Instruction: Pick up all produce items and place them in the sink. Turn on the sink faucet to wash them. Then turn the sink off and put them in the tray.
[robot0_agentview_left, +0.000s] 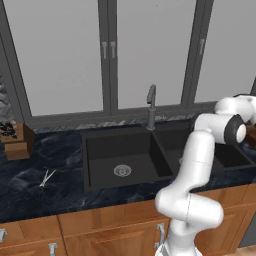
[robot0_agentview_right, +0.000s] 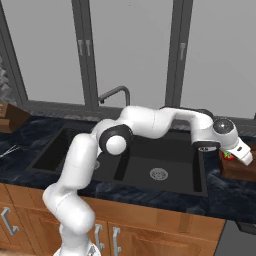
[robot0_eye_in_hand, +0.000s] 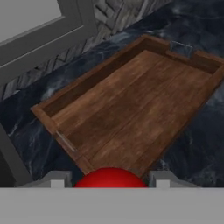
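We see a simulated kitchen with tall grey-framed windows (robot0_agentview_left: 60, 55) behind a dark marbled surface (robot0_agentview_left: 55, 160) that sits on light wooden cabinets (robot0_agentview_left: 115, 235). Set into that surface is a matte black double-basin sink (robot0_agentview_left: 100, 150) with a round silver drain (robot0_agentview_left: 122, 170) in its left basin, and a slim dark grey faucet (robot0_agentview_left: 151, 107) rises from its back edge between the two basins. To the left of the sink, silver scissors (robot0_agentview_left: 45, 180) lie flat on the surface, and farther left a light-brown wooden block (robot0_agentview_left: 17, 142) stands by the wall. The white arm (robot0_agentview_right: 150, 122) reaches across over the sink toward the right side. In the right base view, the pincer (robot0_agentview_right: 231, 156) is over the edge of a reddish-brown wooden tray (robot0_agentview_right: 240, 170) that lies on the surface just right of the sink. In the hand view the tray's plank floor and low rim spread out below the camera, and its floor is bare. The small glossy red fruit (robot0_eye_in_hand: 110, 177) sits between the two finger tips (robot0_eye_in_hand: 54, 179), which press on it from both sides, so the pincer is clamped on the fruit. In the right base view the fruit appears as a red spot with a touch of green at the pincer's tip, above the tray's near end.
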